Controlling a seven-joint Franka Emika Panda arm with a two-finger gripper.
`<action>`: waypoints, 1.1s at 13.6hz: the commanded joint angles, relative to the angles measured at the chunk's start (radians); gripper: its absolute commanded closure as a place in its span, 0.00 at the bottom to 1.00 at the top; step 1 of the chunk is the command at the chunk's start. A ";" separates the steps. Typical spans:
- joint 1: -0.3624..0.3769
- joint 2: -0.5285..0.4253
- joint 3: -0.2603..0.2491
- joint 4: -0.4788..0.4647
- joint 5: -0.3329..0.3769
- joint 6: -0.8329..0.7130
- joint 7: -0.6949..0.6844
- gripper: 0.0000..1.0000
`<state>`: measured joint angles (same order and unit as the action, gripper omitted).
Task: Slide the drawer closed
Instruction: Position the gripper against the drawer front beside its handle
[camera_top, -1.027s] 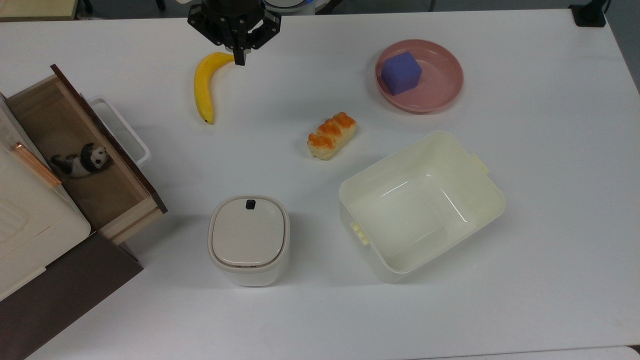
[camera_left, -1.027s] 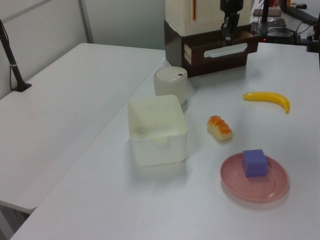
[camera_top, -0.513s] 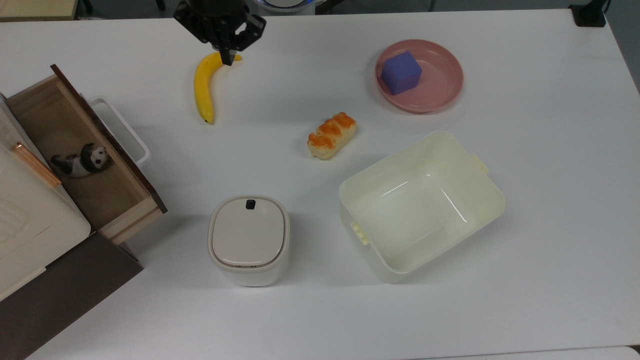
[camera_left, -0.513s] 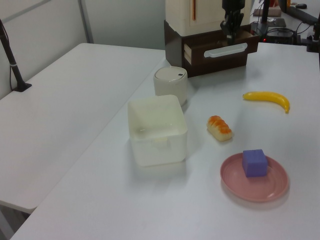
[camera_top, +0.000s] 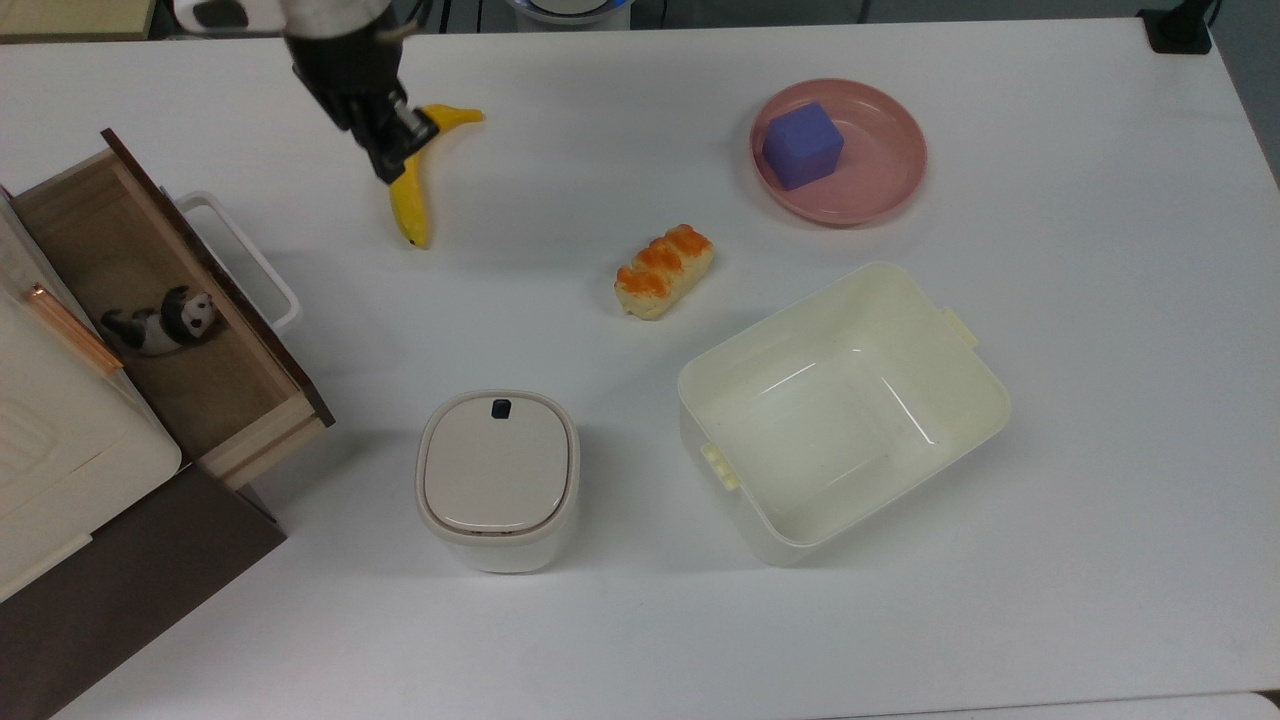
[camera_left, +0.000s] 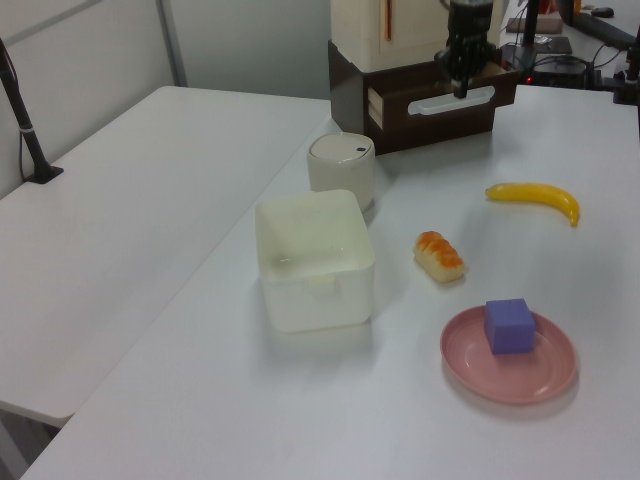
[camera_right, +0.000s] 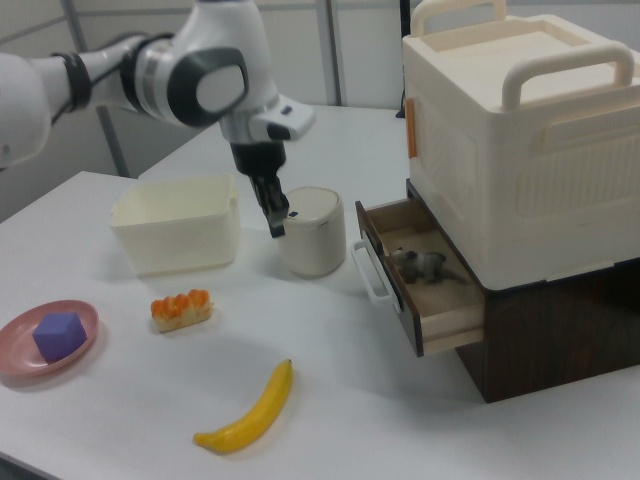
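Observation:
The drawer (camera_top: 70, 215) stands pulled out of the dark brown cabinet (camera_top: 130, 580) at the top view's left. Its dark front panel (camera_top: 262, 330) and white loop handle (camera_top: 247, 262) face the table, and a small panda toy (camera_top: 162, 320) lies inside. My gripper (camera_top: 390, 168) hangs shut above the banana (camera_top: 409, 205), apart from the handle on the top view's right. In the right view the gripper (camera_right: 276, 226) is left of the handle (camera_right: 366, 272) and holds nothing. In the left view the gripper (camera_left: 460, 90) overlaps the drawer front (camera_left: 440, 112).
A white lidded bin (camera_top: 497, 478) stands just right of the drawer's near corner. A cream tub (camera_top: 965, 395), a bread roll (camera_top: 664, 270) and a pink plate (camera_top: 885, 190) holding a purple cube (camera_top: 802, 146) lie further right. A large white crate (camera_right: 520, 130) sits on the cabinet.
My gripper has moved toward the top view's left and a little down, from beside the banana's top end to over its middle, closer to the drawer handle. The drawer has not moved.

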<state>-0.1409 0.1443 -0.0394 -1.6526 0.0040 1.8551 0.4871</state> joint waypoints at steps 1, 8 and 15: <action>-0.046 -0.019 -0.008 -0.133 0.013 0.163 0.114 1.00; -0.112 0.086 -0.011 -0.136 -0.038 0.292 0.209 1.00; -0.140 0.176 -0.013 -0.090 -0.094 0.366 0.206 1.00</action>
<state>-0.2747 0.2891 -0.0439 -1.7637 -0.0598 2.1727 0.6747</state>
